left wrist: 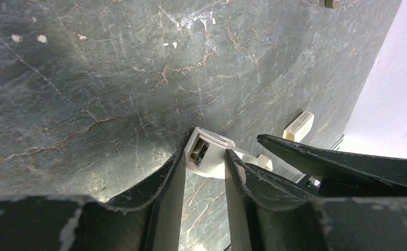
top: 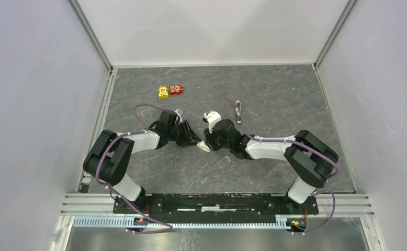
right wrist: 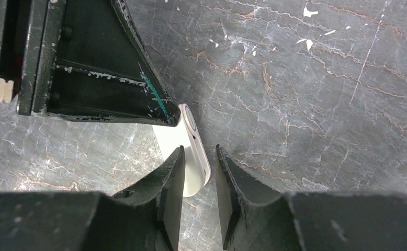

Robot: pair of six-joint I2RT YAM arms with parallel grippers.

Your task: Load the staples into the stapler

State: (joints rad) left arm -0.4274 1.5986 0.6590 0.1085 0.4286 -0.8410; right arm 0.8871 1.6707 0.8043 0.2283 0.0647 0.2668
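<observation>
My L tool (left wrist: 205, 153) is closing around one end of the cream mini stapler (left wrist: 214, 159) — R tool (right wrist: 199, 149) part shut around the other end, low over the bench (left wrist: 86, 78).

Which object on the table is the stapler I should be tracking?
On the grey stone-patterned table, look at mid-table where the two arms' fingers meet. The stapler is between them: small, rounded, cream-white, unlike the yellow and red blocks farther back or the clear piece beside it.
</observation>
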